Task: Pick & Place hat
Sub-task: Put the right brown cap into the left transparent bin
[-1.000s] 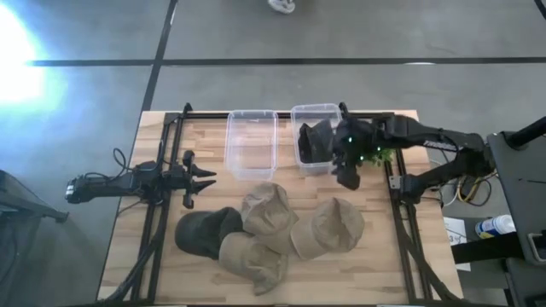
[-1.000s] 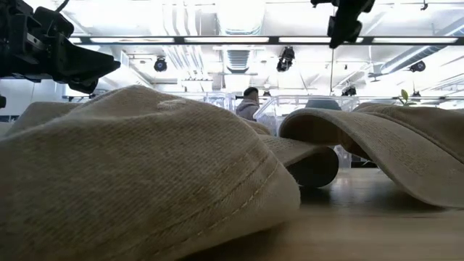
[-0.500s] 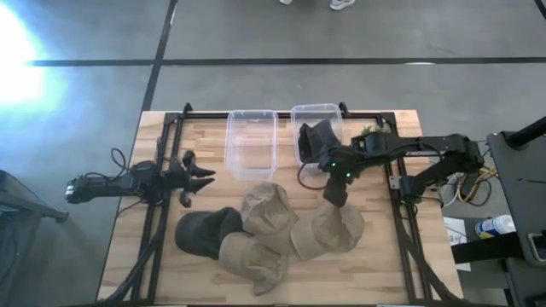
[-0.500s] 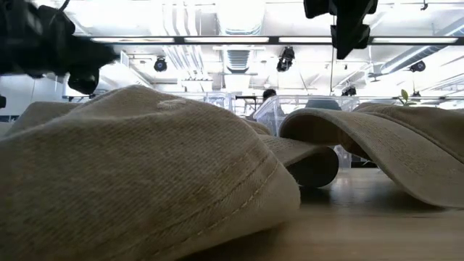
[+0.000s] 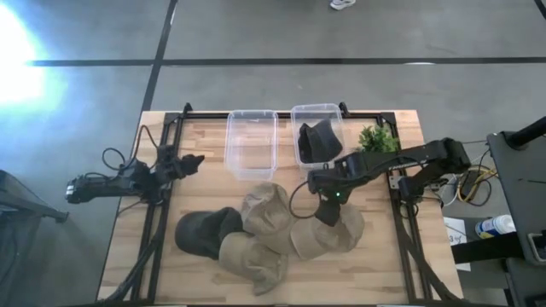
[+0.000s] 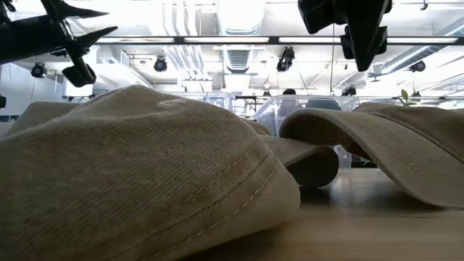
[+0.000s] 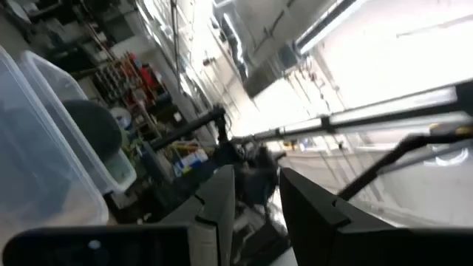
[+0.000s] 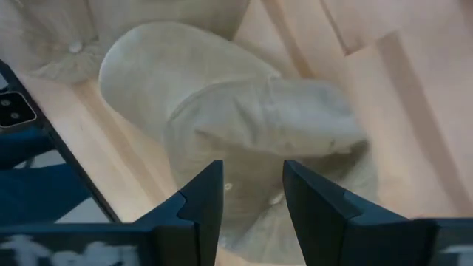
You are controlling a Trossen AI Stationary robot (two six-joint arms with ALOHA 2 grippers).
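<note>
Several hats lie crown up on the near half of the table: a dark green one (image 5: 203, 232) and three tan ones (image 5: 266, 211), (image 5: 254, 260), (image 5: 331, 230). A black hat (image 5: 317, 141) sits inside the right clear bin (image 5: 297, 112). My right gripper (image 5: 329, 210) hangs open above the rightmost tan hat (image 8: 244, 111), well clear of it in the low view (image 6: 357, 35). My left gripper (image 5: 193, 161) waits open over the table's left side, tipped upward (image 6: 81, 29).
An empty clear bin (image 5: 252, 143) stands left of the filled one at the far side. A small green plant (image 5: 377, 138) is by the far right corner. Black frame rails run along both table sides. Bare wood shows at the near right of the hats.
My right gripper has moved from beside the right bin toward the near edge and a little left, coming down over the rightmost tan hat, still open. My left gripper has tipped upward and drawn slightly toward the far edge. The black hat stays in the bin.
</note>
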